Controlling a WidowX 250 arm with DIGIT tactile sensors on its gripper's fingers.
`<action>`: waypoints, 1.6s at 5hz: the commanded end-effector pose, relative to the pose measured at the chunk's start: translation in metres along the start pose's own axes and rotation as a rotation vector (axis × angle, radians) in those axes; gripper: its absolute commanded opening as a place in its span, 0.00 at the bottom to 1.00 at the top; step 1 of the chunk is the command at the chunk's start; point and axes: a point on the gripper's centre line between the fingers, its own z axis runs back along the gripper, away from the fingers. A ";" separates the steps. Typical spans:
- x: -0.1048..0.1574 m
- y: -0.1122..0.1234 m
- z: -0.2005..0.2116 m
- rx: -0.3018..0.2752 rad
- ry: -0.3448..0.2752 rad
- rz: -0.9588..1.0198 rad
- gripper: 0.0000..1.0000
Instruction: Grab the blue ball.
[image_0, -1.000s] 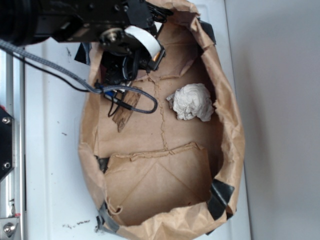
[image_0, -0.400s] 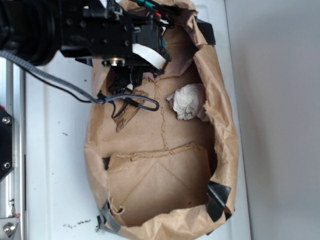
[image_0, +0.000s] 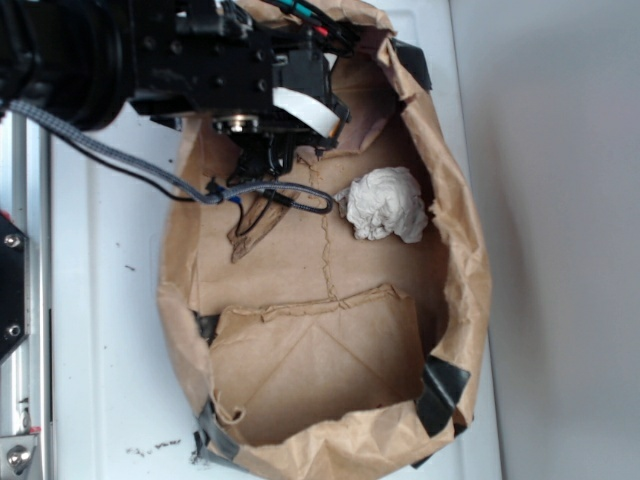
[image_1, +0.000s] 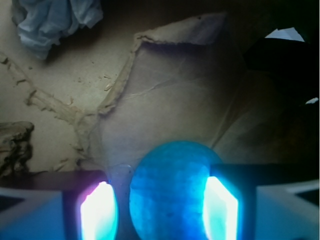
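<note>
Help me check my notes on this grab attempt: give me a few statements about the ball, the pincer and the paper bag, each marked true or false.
1. The blue ball sits between the fingers of the pincer. True.
2. The crumpled white paper wad lies outside the brown paper bag. False: it lies inside the bag, on its floor.
3. In the exterior view the ball is plainly visible. False: the arm covers that spot.
4. The paper wad lies apart from the pincer. True.
5. The pincer grips the paper wad. False: only the ball is between its fingers; whether they press on it cannot be told.
</note>
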 end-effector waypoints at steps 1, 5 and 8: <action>0.002 -0.006 -0.008 -0.031 0.021 -0.016 0.00; 0.006 0.003 0.104 -0.309 -0.220 0.038 0.00; 0.011 0.010 0.155 -0.463 -0.284 0.076 0.00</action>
